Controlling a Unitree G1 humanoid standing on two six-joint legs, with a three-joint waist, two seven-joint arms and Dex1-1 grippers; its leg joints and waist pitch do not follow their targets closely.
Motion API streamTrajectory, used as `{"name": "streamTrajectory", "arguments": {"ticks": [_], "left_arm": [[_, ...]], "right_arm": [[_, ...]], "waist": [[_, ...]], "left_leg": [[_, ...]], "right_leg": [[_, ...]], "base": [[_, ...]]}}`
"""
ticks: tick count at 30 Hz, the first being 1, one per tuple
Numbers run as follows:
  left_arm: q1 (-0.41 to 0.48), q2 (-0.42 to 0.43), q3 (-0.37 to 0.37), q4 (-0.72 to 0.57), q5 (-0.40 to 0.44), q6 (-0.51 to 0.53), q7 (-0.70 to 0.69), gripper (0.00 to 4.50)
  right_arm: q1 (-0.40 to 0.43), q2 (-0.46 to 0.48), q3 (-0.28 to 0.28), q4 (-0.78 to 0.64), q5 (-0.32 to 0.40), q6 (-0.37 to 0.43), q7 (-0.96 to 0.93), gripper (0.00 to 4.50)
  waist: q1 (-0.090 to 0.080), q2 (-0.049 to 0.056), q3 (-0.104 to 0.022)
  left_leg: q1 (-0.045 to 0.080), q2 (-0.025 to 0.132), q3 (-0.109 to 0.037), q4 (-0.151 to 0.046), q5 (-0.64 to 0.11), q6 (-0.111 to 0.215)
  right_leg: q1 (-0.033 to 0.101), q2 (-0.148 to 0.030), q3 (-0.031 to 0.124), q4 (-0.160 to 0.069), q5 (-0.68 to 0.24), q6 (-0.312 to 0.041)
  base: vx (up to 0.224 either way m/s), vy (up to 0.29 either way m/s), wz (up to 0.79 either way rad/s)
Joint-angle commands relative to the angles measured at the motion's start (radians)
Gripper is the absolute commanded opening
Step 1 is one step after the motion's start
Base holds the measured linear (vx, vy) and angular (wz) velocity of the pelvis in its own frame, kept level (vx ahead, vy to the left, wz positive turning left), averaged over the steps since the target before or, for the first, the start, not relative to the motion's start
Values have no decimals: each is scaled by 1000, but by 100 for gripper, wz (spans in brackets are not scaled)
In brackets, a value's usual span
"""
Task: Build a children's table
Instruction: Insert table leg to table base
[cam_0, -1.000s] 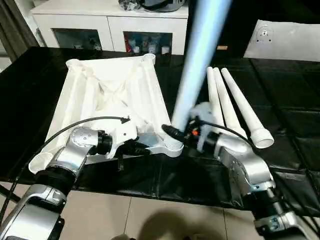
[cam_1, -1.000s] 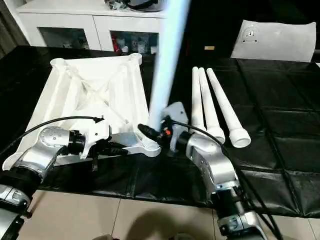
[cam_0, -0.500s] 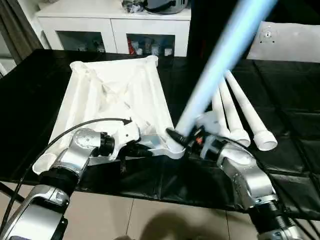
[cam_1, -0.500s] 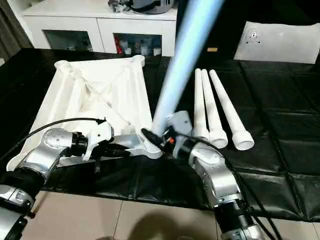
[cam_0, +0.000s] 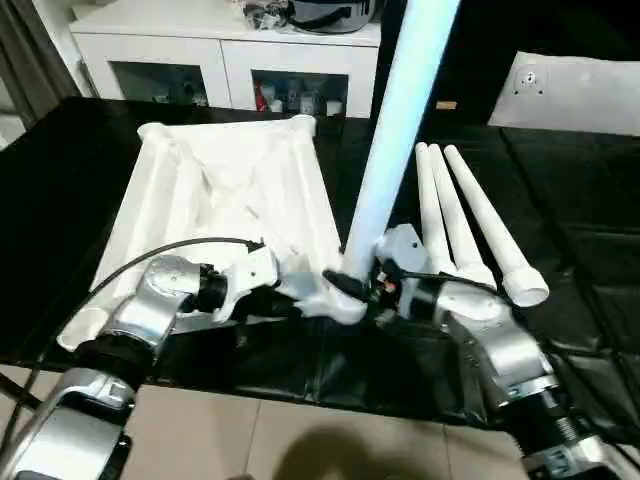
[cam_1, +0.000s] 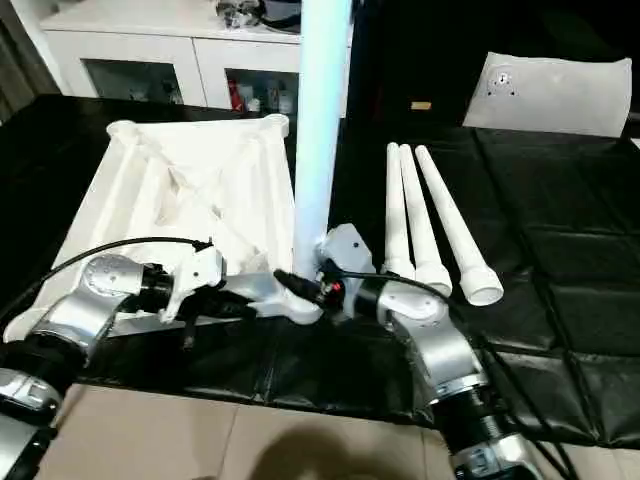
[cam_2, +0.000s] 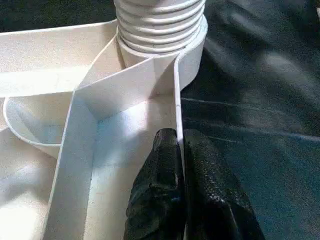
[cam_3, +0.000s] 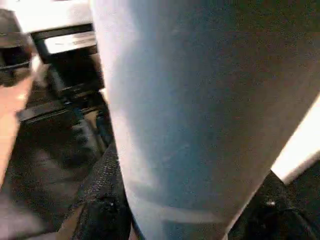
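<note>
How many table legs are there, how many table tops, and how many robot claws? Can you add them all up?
Long white tapered plastic legs: 4, one standing in the corner socket and three lying on the black mat
White ribbed plastic table top, upside down: 1
Black two-fingered robot claws: 2, left claw and right claw
Total: 7

Left gripper with its two black fingers pinched together on the thin upright rim of the white tabletop. Beyond them, a leg's threaded end sits in the rounded corner socket, above the black surface.
</note>
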Motion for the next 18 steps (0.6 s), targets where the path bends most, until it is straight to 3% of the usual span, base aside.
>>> {"name": "streamTrajectory", "arguments": {"ticks": [1,2,5,7,15,18], "left_arm": [[-8,-8,-31,-30,23,-20,-12,0],[-14,-1,-35,-24,29,-25,-25,0],[-39,17,-39,15,53,-53,-33,0],[-56,29,-39,39,65,-66,-30,0],[-83,48,-21,75,80,-73,4,0],[-78,49,-13,77,74,-68,12,0]], "right_arm": [[57,-4,132,46,-18,78,90,191],[58,-11,153,38,-16,85,124,191],[53,-16,185,36,-22,84,171,191],[43,-13,192,42,-29,79,189,191],[9,15,187,70,-51,63,192,191],[3,25,179,80,-53,57,178,191]], "waist": [[-6,5,-30],[-7,-1,-24],[-7,-4,-13],[-6,-7,-12],[-8,-10,-10],[-7,-12,-7]], "left_leg": [[4,49,-10,-83,-263,34],[4,49,-12,-86,-279,28],[6,49,-12,-92,-312,25],[10,49,-14,-93,-333,18],[6,52,-15,-99,-328,6],[8,54,-18,-102,-357,-2]], "right_leg": [[29,-66,39,-80,-235,-206],[30,-67,39,-80,-243,-204],[24,-68,41,-88,-299,-188],[22,-70,42,-92,-346,-176],[22,-74,44,-94,-373,-178],[18,-78,46,-100,-446,-162]], "base": [[0,0,0],[0,0,0],[0,0,0],[0,0,0],[0,0,0],[0,0,0]]}}
